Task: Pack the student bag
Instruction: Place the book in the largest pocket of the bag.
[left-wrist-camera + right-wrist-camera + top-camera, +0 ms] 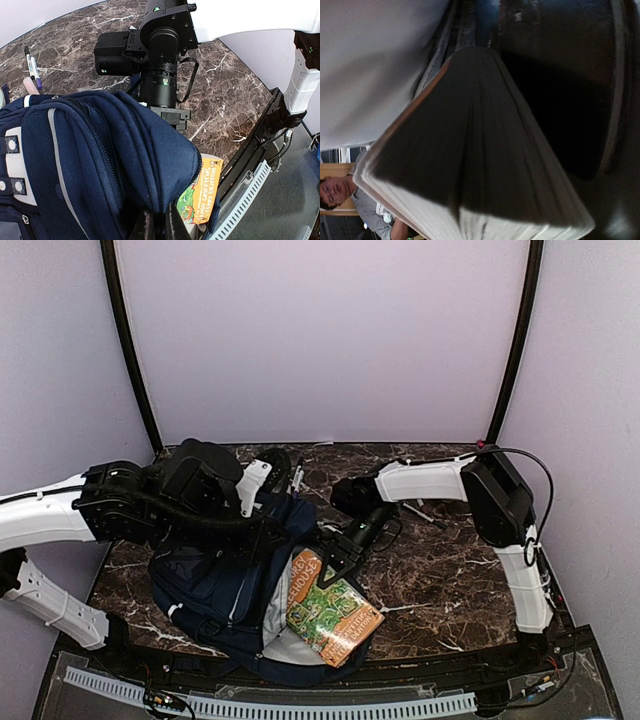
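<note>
The student bag (215,585), navy with a white slotted patch (12,165), lies on the marble table, its mouth facing right. My left gripper (161,226) is shut on the edge of the bag's top flap (150,150) and holds it raised. An orange and green book (335,612) lies slanted in the bag's mouth on the pale lining. My right gripper (328,572) is shut on the book's far end. The same book (204,192) peeks out under the flap. The book's page edges (470,150) fill the right wrist view and hide the fingers.
Pens and markers (31,67) lie on the table beyond the bag. A white slotted cable tray (300,706) runs along the near edge. Black frame poles (130,350) and purple walls close in the back and sides.
</note>
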### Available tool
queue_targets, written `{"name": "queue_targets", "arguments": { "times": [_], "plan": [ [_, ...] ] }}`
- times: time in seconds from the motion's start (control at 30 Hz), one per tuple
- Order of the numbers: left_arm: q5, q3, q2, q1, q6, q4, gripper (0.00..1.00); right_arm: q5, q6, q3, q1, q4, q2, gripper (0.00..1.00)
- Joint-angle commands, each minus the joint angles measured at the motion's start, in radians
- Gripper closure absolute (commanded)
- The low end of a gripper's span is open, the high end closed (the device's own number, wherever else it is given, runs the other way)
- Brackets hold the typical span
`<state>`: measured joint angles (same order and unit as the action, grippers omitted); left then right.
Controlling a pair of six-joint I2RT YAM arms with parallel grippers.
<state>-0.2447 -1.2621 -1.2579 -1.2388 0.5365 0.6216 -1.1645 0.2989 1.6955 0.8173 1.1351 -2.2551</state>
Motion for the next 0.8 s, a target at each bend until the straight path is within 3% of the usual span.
{"name": "queue_targets", "arguments": {
  "times": [0.0, 0.2, 0.47, 0.77],
  "plan": [
    [-0.022, 0.007, 0.056, 0.002, 0.007, -0.174, 1.0, 0.166, -0.208, -0.021, 0.014, -0.221, 0.067, 0.97],
    [-0.029, 0.016, 0.05, 0.003, 0.001, -0.184, 1.0, 0.329, -0.202, -0.06, 0.017, -0.243, 0.127, 0.79],
    [-0.042, 0.004, 0.038, 0.004, -0.002, -0.147, 1.0, 0.402, -0.154, -0.128, 0.018, -0.258, 0.225, 0.49],
    [-0.071, 0.05, 0.071, 0.005, 0.005, -0.149, 1.0, 0.44, -0.094, -0.246, 0.017, -0.303, 0.355, 0.41]
  ]
}}
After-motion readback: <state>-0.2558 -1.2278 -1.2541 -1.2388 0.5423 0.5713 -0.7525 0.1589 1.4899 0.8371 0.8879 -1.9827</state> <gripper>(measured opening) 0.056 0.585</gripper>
